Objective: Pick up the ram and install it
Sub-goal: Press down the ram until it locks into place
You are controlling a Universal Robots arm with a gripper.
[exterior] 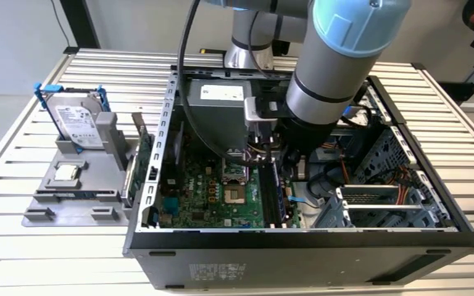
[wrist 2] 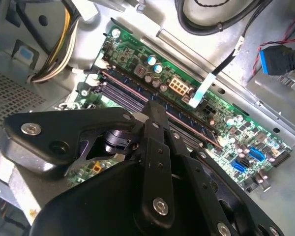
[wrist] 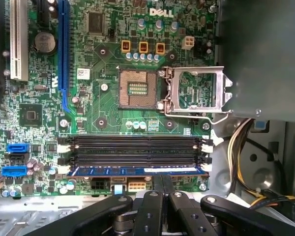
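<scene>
Here, low inside the open computer case [exterior: 303, 237]: fingers [wrist: 155, 196] of the gripper [wrist: 162, 181] pressed together, pinching nothing, tips set against the upper edge of the ram [wrist: 137, 171] near its middle. Directly under the tips, that blue-labelled ram lying along the memory slot nearest them, apparently entered in the slot, full seating impossible to judge. White latches [wrist: 63, 169] at either end, off to both sides of the fingers. Just beyond, the empty memory slots [wrist: 137, 146], parallel and close-packed. Farther on, the bare processor socket [wrist: 137, 88] with its metal retention frame [wrist: 196, 91] beside it; farther still, a long blue expansion slot [wrist: 64, 49]. Off to one side of the fingers, a yellow-and-black cable bundle [wrist: 246, 142]. Likely hazards, judged from here: uneven seating from a push concentrated at mid-length, leaving one end high and a latch unclosed; flexing of the board under too hard a push; slipping of the narrow tips off the thin edge onto the neighbouring slot or the small components close by. Well apart, outside the case in the exterior view, a hard drive [exterior: 79, 123] in a blue frame, upright on a grey stand [exterior: 72, 203].
</scene>
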